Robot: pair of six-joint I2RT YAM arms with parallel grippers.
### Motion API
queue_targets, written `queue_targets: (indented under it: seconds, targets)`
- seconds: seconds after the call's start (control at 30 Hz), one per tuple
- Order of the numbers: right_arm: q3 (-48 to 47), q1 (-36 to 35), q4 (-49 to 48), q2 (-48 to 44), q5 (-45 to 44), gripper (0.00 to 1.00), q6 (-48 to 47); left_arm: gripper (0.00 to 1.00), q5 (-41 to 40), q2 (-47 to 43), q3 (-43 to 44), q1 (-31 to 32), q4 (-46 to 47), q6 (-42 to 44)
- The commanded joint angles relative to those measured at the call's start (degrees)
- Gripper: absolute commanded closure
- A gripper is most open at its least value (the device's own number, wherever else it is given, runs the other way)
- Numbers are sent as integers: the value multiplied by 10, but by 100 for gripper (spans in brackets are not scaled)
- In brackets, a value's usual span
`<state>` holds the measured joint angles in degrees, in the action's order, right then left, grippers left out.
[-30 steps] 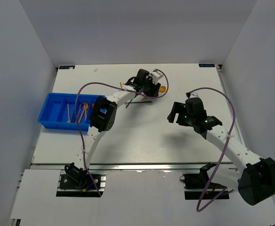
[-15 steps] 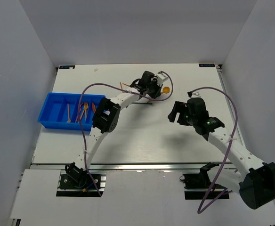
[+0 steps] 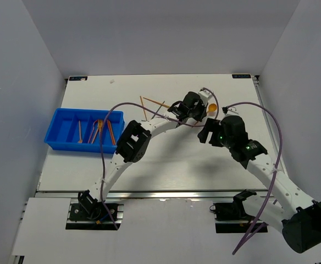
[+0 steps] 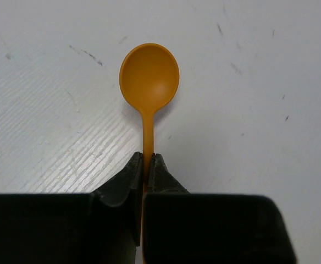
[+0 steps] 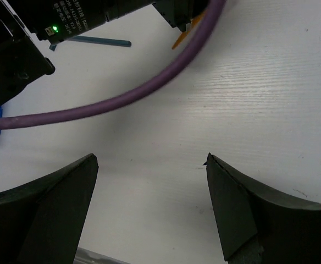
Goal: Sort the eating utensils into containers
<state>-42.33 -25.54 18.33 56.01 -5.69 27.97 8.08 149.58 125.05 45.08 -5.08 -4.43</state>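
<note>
White tabletop [image 3: 166,159] — purple cable [image 5: 122,99] before the right claw [image 5: 150,159], blue stick [image 5: 103,41] beyond

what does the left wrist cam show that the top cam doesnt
Only the left wrist view: the left jaws pinched shut on the thin handle of the orange spoon, with its round bowl pointing away from them. Only the top view: the blue bin with several orange utensils in it, three loose sticks on the table, and the right arm reaching in near the spoon. Both: the spoon and the table.
</note>
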Motion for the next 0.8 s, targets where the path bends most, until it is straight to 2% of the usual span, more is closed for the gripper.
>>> queue_targets:
  seconds: [0.0, 0.13, 0.2, 0.23, 0.27, 0.33, 0.37, 0.4, 0.47, 0.5, 0.57, 0.6, 0.77]
  targets:
    - [-6, 0, 5, -28, -11, 16, -13, 100, -77, -98, -13, -16, 80, -115]
    - [-11, 0, 17, -49, -17, 16, -13, 100, -146, -165, -18, -32, 34, -175]
    - [-15, 0, 23, -65, -16, 16, -12, 100, -159, -198, -66, -57, 20, -206]
    - [-21, 0, 26, -70, -17, 16, -13, 100, -171, -244, -94, -67, 21, -215]
    - [-24, 1, 28, -75, -19, 16, -13, 100, -187, -271, -157, -78, 16, -224]
    - [-36, 1, 37, -85, -19, 15, -19, 100, -209, -334, -229, -117, 9, -238]
    - [-39, 1, 37, -88, -18, 15, -22, 100, -218, -408, -267, -134, 5, -240]
    - [-42, 1, 39, -92, -19, 15, -26, 100, -222, -446, -340, -170, -2, -243]
    - [-48, 1, 40, -89, -15, 15, -34, 100, -233, -549, -400, -212, -22, -239]
    - [-50, 1, 41, -89, -7, 15, -38, 100, -230, -575, -437, -258, -38, -225]
    - [-50, 1, 36, -86, 7, 15, -45, 100, -183, -609, -457, -315, -98, -216]
    - [-50, 2, 30, -85, 23, 15, -48, 100, -168, -633, -480, -369, -113, -211]
    - [-43, 1, -20, -60, 106, 14, -63, 100, -197, -685, -572, -489, -122, -157]
